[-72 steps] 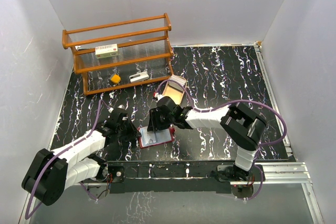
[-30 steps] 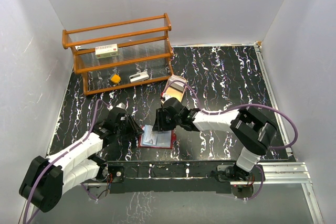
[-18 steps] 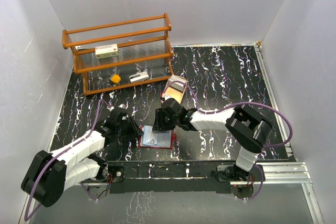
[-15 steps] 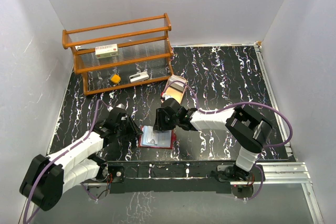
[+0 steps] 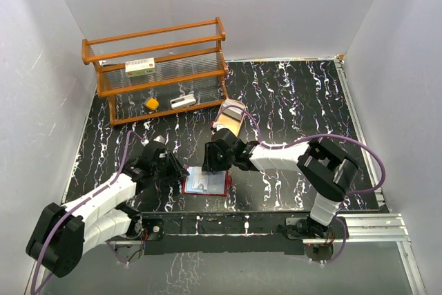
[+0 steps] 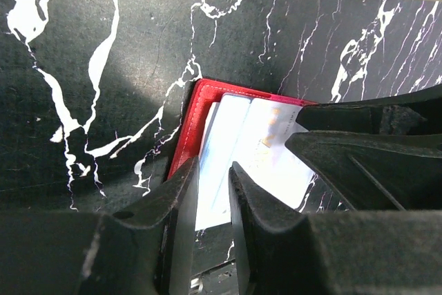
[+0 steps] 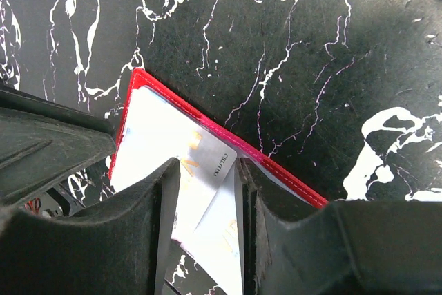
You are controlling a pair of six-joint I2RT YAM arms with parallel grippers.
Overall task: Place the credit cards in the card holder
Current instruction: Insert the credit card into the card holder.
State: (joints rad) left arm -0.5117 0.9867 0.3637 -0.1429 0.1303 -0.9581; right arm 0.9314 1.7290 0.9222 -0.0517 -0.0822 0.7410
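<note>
The card holder [image 5: 207, 184], dark red outside and pale inside, lies open on the black marbled table near the front edge. Pale credit cards [image 7: 219, 226] stick out of it at a slant, one overlapping another. My right gripper [image 7: 207, 170] stands open astride them, and one card's edge lies along its right finger. My left gripper [image 6: 213, 167] sits at the holder's red left edge [image 6: 197, 119]. Its jaws stand a narrow gap apart, and the pale inside and the dark table show through the gap. From above, the left gripper [image 5: 181, 172] and right gripper [image 5: 213, 165] crowd the holder.
A tan tray [image 5: 229, 119] stands just behind my right gripper. A wooden rack [image 5: 155, 67] at the back left holds a white red-labelled box [image 5: 140, 67], a yellow item [image 5: 151, 103] and a white item [image 5: 182, 101]. White walls enclose the table.
The card holder has swung from a tilt to lie squarer to the table's front edge. My right gripper has shifted slightly over it. The left jaws have widened slightly.
</note>
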